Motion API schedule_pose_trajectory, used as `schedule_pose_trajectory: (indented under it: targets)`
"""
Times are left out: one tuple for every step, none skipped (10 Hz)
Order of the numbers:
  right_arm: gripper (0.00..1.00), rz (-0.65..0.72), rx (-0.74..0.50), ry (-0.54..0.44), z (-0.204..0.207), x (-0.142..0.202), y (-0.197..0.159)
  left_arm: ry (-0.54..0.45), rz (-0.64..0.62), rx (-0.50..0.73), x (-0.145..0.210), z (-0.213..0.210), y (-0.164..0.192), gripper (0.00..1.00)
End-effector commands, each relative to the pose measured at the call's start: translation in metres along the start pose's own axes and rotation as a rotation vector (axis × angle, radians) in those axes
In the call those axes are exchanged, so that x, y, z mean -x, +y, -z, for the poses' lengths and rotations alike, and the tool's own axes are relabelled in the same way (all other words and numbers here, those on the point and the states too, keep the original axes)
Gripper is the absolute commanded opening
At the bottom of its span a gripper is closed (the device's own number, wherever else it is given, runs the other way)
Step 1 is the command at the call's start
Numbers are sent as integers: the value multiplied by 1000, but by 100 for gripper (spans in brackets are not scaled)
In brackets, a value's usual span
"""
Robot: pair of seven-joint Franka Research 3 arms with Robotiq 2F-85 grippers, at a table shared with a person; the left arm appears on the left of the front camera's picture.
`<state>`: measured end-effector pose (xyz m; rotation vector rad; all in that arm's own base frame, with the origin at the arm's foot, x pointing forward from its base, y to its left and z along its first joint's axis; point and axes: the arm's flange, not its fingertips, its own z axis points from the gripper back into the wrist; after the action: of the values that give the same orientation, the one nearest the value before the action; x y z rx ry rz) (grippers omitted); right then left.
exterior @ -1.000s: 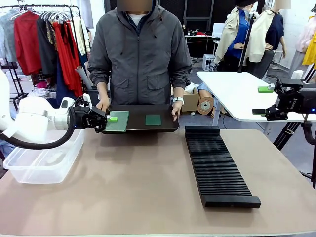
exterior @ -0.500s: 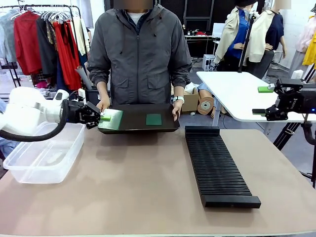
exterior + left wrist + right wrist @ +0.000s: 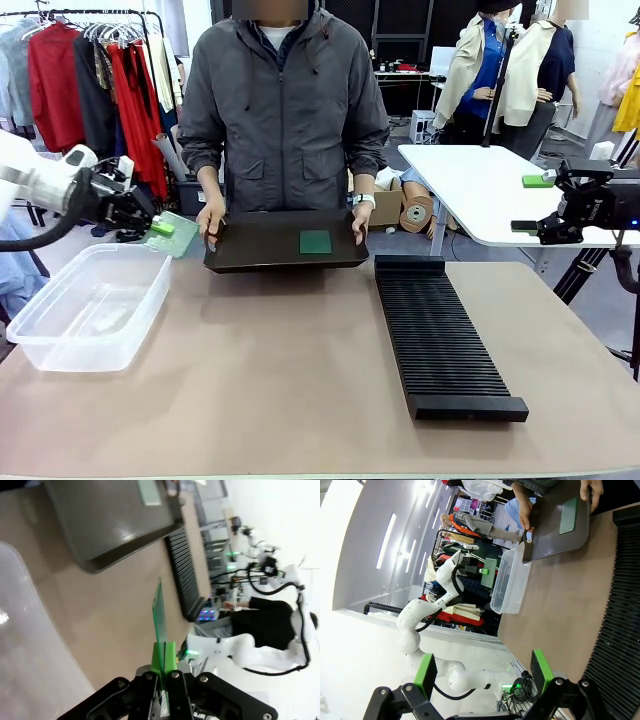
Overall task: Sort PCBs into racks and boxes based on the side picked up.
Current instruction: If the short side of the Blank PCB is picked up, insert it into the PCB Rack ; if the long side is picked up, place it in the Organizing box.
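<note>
Here, the left gripper (image 3: 160,228) clamps a thin, pale-green PCB (image 3: 181,237) edgewise near the clear, rounded plastic tub (image 3: 80,355); the right gripper (image 3: 531,204) gapes wide, empty.

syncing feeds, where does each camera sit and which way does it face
Front view: fixed between the arms, facing the person holding the flat black tray; left gripper at left, right gripper at right.
Left wrist view: on that wrist, looking along the left gripper, shut on a thin green PCB, to the long ribbed black rack.
Right wrist view: on that wrist, looking through the open right gripper over the rack to the clear plastic tub.
Shared: all show the tray.
</note>
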<state>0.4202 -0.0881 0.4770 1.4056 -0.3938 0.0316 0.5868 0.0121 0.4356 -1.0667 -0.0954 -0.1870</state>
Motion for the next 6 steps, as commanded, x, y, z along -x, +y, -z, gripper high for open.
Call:
schedule_pose_trajectory:
  targets:
    - [100,1,1,13,-2,0,3,65,42,-176,5,-21,-16,0]
    - [100,1,1,13,-2,0,3,54,47,-274,7,-30,-19,0]
    - [100,1,1,13,-2,0,3,33,58,-355,9,-36,-20,0]
    - [100,1,1,13,-2,0,3,-5,45,-423,11,-45,-23,0]
    - [100,1,1,13,-2,0,3,-26,37,-468,15,-52,-25,0]
    - [100,1,1,13,-2,0,3,-48,27,-507,20,-57,-28,0]
